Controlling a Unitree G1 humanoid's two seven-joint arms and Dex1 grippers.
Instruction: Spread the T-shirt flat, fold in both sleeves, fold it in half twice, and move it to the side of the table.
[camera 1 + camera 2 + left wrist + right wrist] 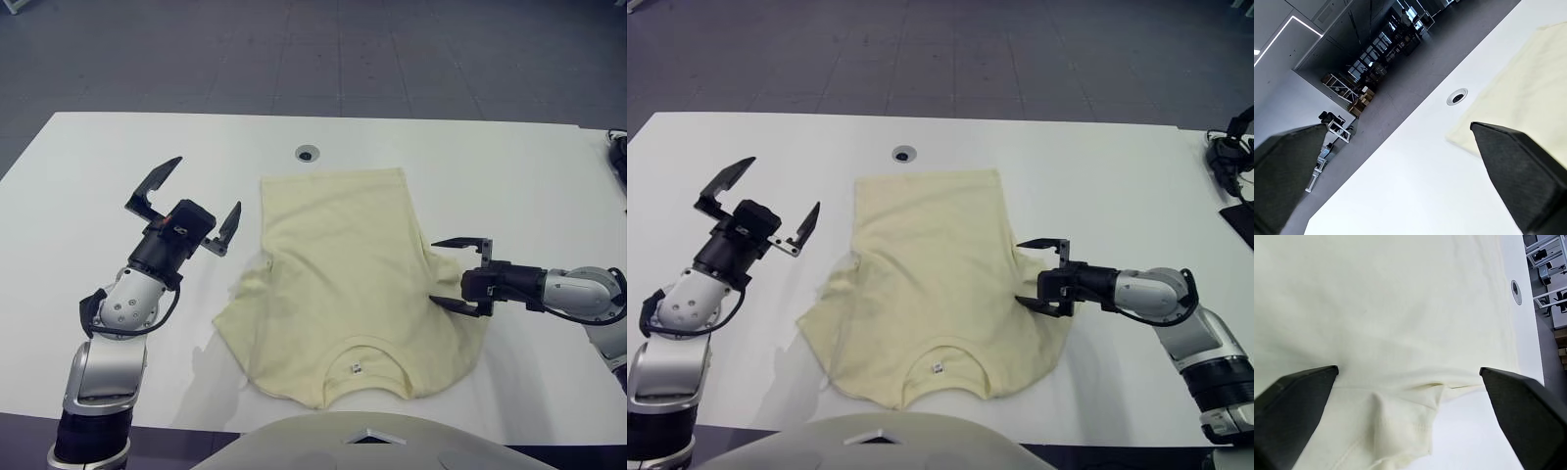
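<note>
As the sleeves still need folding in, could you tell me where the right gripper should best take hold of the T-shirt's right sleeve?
Probably the right sleeve's loose outer edge, coming in low from the robot's right: it lies rumpled beside the T-shirt's body, and the open right gripper faces it.

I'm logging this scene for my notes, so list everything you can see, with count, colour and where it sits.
T-shirt: 1, pale yellow, lying mid-table, collar toward the robot, sleeves rumpled.
table: 1, white, under everything.
cable port: 1, grey and round, set in the table just beyond the shirt's far hem.
dark gear: black, at the table's right edge; count too unclear to tell.
left gripper: 1, black, open, raised above the table left of the shirt.
right gripper: 1, black, open, at the shirt's right edge by the sleeve.
</note>
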